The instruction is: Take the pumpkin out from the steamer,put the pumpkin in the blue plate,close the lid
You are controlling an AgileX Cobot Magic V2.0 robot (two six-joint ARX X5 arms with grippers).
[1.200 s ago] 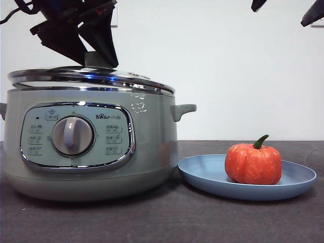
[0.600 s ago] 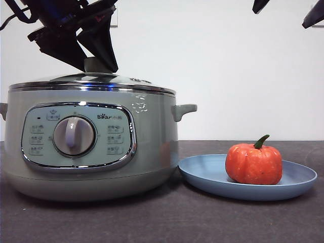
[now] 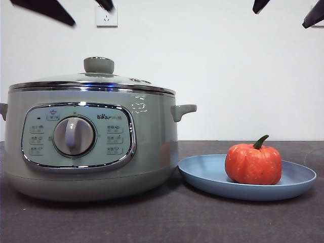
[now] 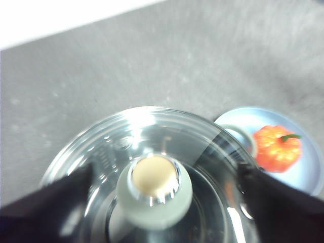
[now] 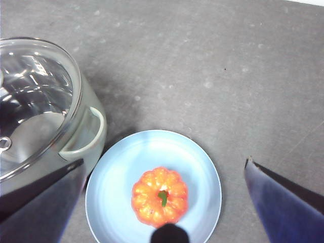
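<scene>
The orange pumpkin (image 3: 253, 163) with its green stem sits in the blue plate (image 3: 202, 172), to the right of the sage-green steamer (image 3: 152, 147). The glass lid (image 3: 91, 81) lies flat on the steamer's rim, its green knob (image 3: 98, 65) free. My left gripper (image 3: 92, 17) hangs open high above the knob; in the left wrist view the left gripper (image 4: 167, 172) has its jaws spread well clear on both sides of the knob (image 4: 154, 190). My right gripper (image 5: 164, 163) is open high over the plate (image 5: 126, 167) and pumpkin (image 5: 159, 196), and only the right gripper's (image 3: 279, 19) black tips show at the top right.
The steamer's side handle (image 3: 183, 110) juts toward the plate. A wall socket (image 3: 106, 17) is on the white wall behind. Dark grey tabletop (image 3: 202, 217) lies in front of both objects.
The lid went from tilted to lying flat on the steamer. My left gripper let go of the knob and rose up and away. Pumpkin, plate and right gripper stayed put.
</scene>
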